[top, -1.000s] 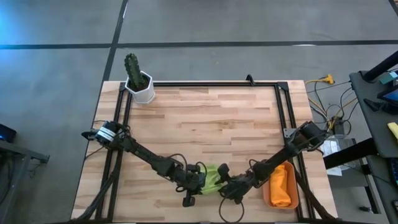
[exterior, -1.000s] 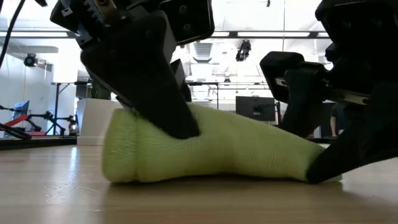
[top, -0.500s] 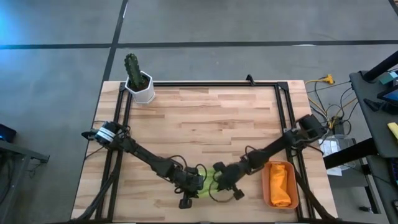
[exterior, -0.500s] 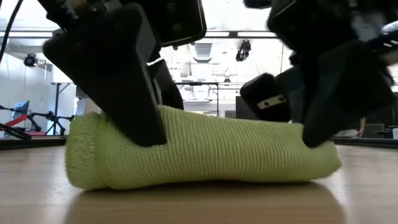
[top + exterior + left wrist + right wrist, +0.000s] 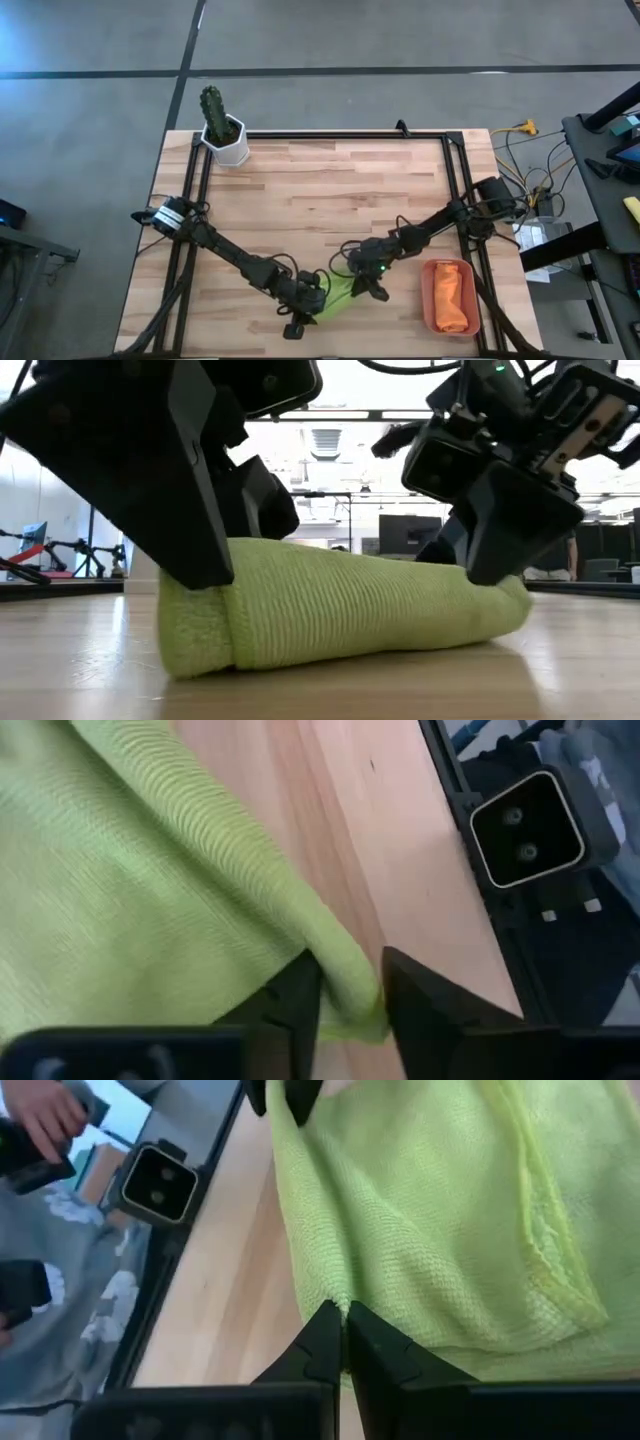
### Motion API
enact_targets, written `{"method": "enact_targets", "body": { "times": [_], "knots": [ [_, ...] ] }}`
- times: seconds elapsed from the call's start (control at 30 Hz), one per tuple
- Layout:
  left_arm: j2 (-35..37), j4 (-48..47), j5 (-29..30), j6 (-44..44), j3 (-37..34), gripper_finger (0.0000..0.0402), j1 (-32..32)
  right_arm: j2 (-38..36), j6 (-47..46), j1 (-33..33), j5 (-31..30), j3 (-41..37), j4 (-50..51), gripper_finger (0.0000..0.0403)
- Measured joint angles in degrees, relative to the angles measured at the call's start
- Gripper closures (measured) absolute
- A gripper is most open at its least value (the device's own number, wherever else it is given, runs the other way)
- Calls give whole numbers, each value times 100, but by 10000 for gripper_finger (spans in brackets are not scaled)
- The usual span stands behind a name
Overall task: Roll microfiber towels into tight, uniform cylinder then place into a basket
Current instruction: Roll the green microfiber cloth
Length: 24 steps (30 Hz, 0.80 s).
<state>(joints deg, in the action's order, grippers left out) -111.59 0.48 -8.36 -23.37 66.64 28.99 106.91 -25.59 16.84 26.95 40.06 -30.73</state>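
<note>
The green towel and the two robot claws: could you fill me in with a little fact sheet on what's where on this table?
Green towel: loosely rolled, lying near the table's front edge
Left gripper: fingers either side of one end of the roll
Right gripper: shut, pinching the towel's other end
Orange towel: rolled, lying in the basket
Basket: front right of the wooden table
Cactus pot: back left corner
Person's hand: beyond the table edge, in the right wrist view

Light wooden table [image 5: 330,190], rolled lime green towel [image 5: 340,292], terracotta basket [image 5: 432,308] near its right edge, white cactus pot [image 5: 229,145] at back-left corner.
</note>
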Motion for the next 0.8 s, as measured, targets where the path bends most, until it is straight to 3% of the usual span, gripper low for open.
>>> {"method": "enact_targets", "body": {
  "times": [0.13, 0.27, 0.57, 0.7, 0.8],
  "knots": [
    [55, -176, 139, 87, -5, 266, -33, 0, -240, 4, -140, -143, -269, 394],
    [356, -547, 551, 610, -3, 244, -9, 0, -485, 0, -151, -165, -372, 394],
    [639, 256, 2675, 3214, -3, 242, 751, -15, -1594, -192, -257, -247, -552, 394],
    [312, 123, 4067, 3428, -9, 242, 1029, -13, -2165, -275, -302, -340, -873, 394],
    [80, 138, 4570, 3423, -12, 242, 1089, -9, -2515, -320, -322, -390, -1148, 394]
  ]
}}
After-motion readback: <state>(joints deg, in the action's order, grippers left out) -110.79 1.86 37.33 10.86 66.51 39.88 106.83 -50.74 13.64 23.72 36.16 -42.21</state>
